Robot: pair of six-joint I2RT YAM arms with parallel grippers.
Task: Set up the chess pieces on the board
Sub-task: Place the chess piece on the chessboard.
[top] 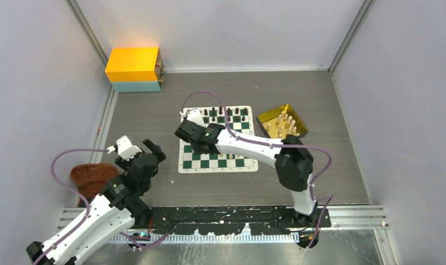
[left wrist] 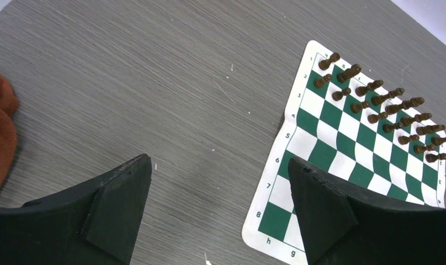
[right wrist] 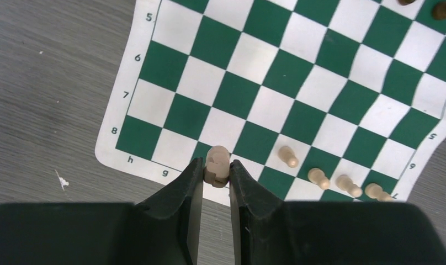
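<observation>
Clenched on a small cream turned chess piece (right wrist: 217, 158), the right gripper (right wrist: 216, 168) is seen at the lower centre of the right wrist view. The piece is pinched by its body between the black fingertips, and its rounded, notched head is left showing above them. It is held over the lower left corner of the flat green-and-white checked board (right wrist: 240, 94), near the white border; whether its base touches the mat cannot be told.

The piece is judged to be light, rigid and smooth, so it may slip or twist in a loose pinch and topple on its narrow base. A hold high, near the head, as shown, is thought best.

Four more pale pieces (right wrist: 319, 178) are stood in a line toward the lower right of that view. Dark brown pieces (left wrist: 375, 102) are ranked in two rows at the upper right of the left wrist view. In the top view, further pale pieces (top: 283, 125) are kept in the shiny gold rectangular tray (top: 261, 119), just right of the board.

The left gripper (left wrist: 219, 163) is spread wide, with nothing held, over the grey wood-grain table (left wrist: 154, 83).
</observation>
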